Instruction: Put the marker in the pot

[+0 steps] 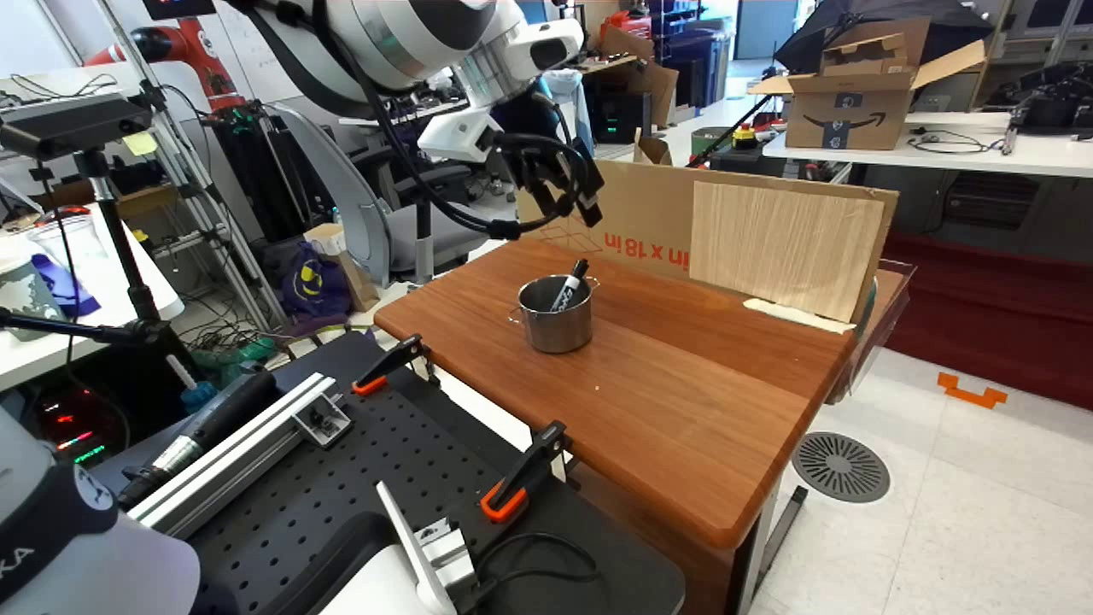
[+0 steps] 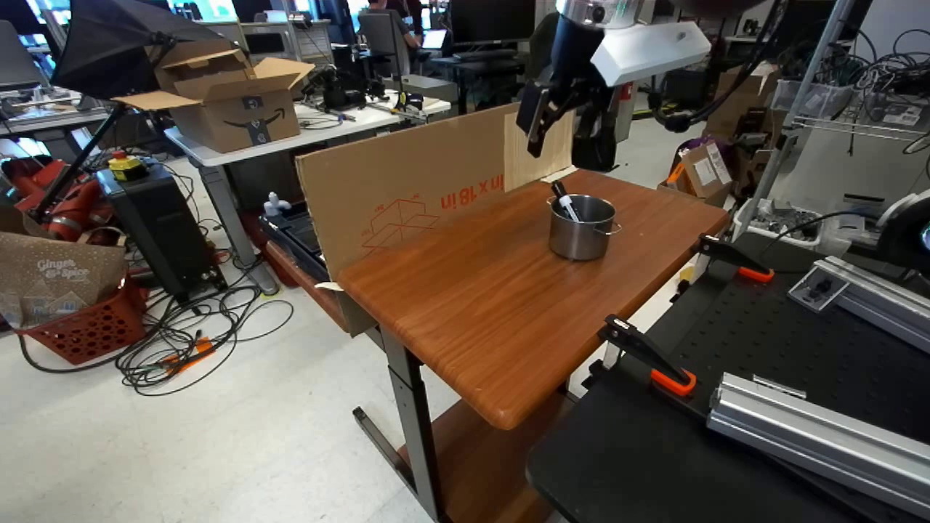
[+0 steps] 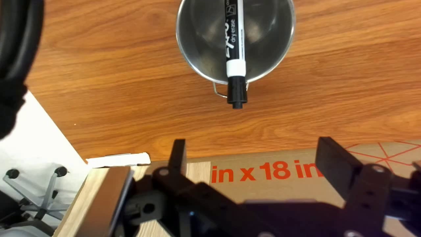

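Gripper (image 3: 255,154) gapes wide above one table (image 1: 666,401).
One pot (image 1: 558,331) stands there, one marker (image 3: 235,52) leaning inside, cap (image 3: 236,89) jutting out the top; I count two clamps (image 2: 644,347) along the bench (image 2: 617,472).

"EXPO dry erase" is read on the marker (image 3: 235,52), "in x 18 in" on cardboard (image 3: 263,189), "Ginger & Spice" on packaging (image 2: 62,282), "KA" on casing (image 1: 111,547).

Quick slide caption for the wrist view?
On a wooden tabletop, a dry-erase marker leans in the metal pot, black end sticking out; the open claw holds nothing.
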{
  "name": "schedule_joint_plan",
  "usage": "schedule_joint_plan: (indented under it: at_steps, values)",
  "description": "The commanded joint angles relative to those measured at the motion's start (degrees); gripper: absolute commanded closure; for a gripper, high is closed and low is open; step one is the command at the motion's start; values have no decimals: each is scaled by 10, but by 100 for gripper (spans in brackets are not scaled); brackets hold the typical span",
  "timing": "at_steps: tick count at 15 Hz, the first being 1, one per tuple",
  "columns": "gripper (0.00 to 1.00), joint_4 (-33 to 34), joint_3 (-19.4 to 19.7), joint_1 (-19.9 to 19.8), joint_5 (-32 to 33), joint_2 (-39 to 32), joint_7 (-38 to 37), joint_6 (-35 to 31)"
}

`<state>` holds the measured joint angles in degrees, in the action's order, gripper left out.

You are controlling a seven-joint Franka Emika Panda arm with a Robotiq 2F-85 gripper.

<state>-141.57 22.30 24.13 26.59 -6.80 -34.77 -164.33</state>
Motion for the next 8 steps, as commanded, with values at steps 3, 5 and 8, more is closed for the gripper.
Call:
schedule_joint_plan:
  at_steps: [3,5,8]
  values:
    - [0,18,-114,-98,-54,59,65,158]
    - [0,12,-143,-130,-33,50,43,119]
    - [0,10,-158,-144,-33,47,43,117]
